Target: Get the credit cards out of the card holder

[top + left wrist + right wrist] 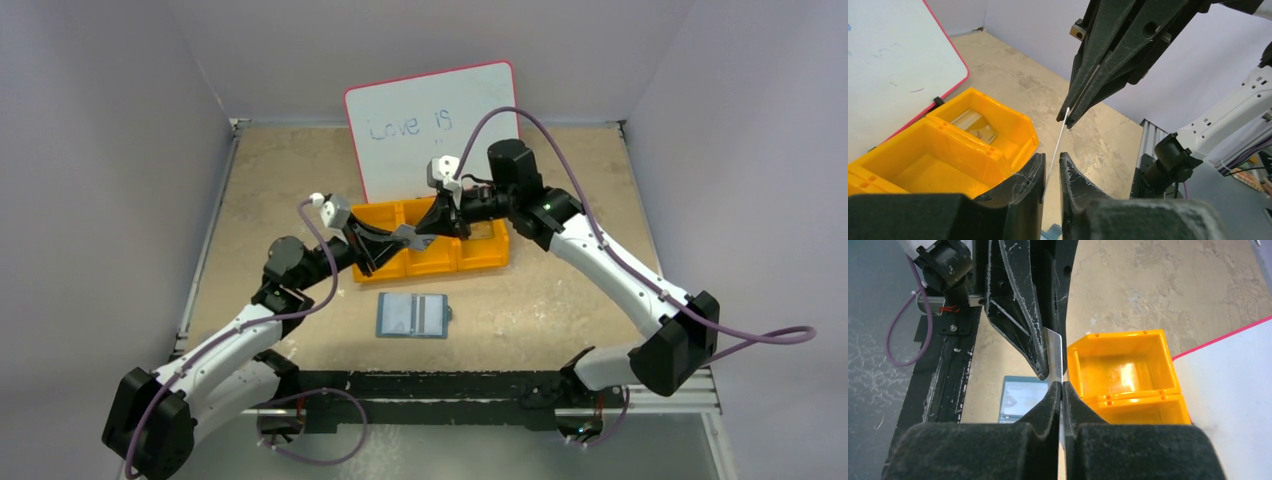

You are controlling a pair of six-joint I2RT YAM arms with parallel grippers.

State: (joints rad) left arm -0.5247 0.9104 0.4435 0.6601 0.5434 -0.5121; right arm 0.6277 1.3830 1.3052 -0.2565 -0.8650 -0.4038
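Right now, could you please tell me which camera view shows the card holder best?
The top external view: the card holder lies open, wholly visible. The right wrist view shows only part of it; the left wrist view, just a blue corner.

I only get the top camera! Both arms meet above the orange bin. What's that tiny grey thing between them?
Observer: A credit card. The right wrist view shows the right end effector shut on its edge.
Operator: Is the other arm holding it too?
Observer: The left wrist view shows the left end effector with its fingers slightly apart, one on each side of the card.
Operator: Is anything in the bin?
Observer: In the left wrist view, flat cards lie in the end compartment of the orange bin.
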